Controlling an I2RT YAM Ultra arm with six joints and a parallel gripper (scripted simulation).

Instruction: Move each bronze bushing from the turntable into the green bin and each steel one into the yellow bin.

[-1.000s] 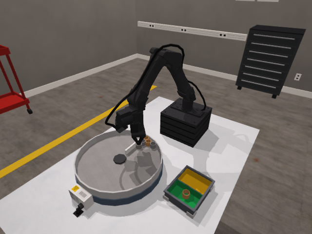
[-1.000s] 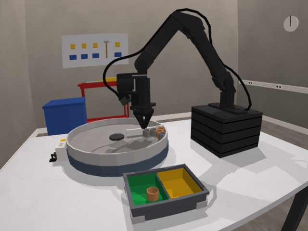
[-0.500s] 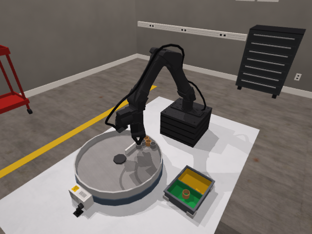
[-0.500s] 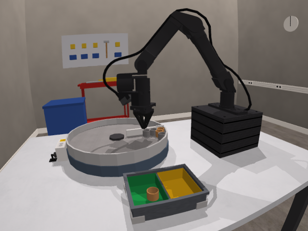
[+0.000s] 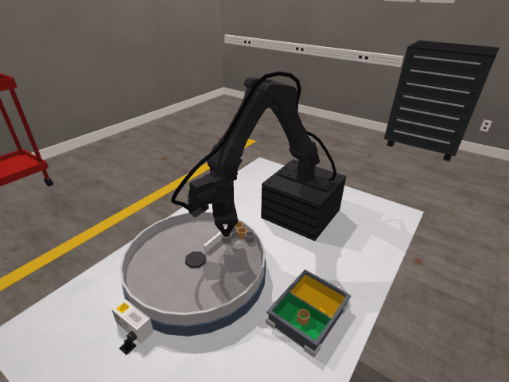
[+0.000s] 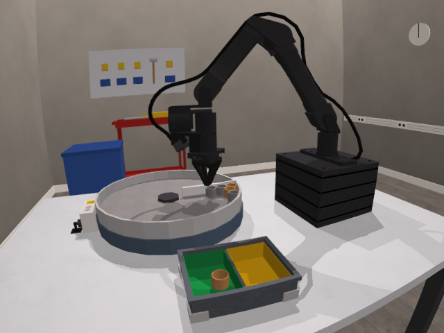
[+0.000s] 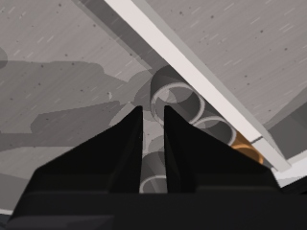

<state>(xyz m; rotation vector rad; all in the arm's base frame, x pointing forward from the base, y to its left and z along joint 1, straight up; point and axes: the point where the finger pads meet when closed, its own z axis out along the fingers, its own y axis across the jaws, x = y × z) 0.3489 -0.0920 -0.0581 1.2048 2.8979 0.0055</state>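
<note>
Top view: hand (image 5: 226,231) sits over the bushing cluster at the far right rim of the turntable (image 5: 135,302), mid-frame. The bushings are bunched against a white guide bar (image 5: 212,241), which likely corrals them at one pick spot. Grey steel bushing (image 5: 226,239) is right under the fingertips; bronze bushing (image 5: 241,232) and another steel one (image 5: 249,236) sit just right of it. Lower right: the green bin (image 5: 314,329) already holds one bronze piece (image 5: 303,316); no bushing visible in the yellow bin (image 5: 318,292).

Exterior view: hand (image 6: 207,182) points straight down, tips just at the top of the nearest steel bushing (image 6: 210,191). Vertical approach makes sense, since neighbours touch on the right side. Bins (image 6: 229,300) sit at the counter (image 6: 71,286) front, within short reach of the arm.

Wrist view: fingers are nearly closed with a narrow slot between them, nothing clamped. A steel rim (image 7: 153,184) shows through the slot at the bottom; another steel bushing (image 7: 175,98) lies ahead by the bar (image 7: 192,72). My guess is the narrow tips are meant to take one wall of the ring, going to yellow.
</note>
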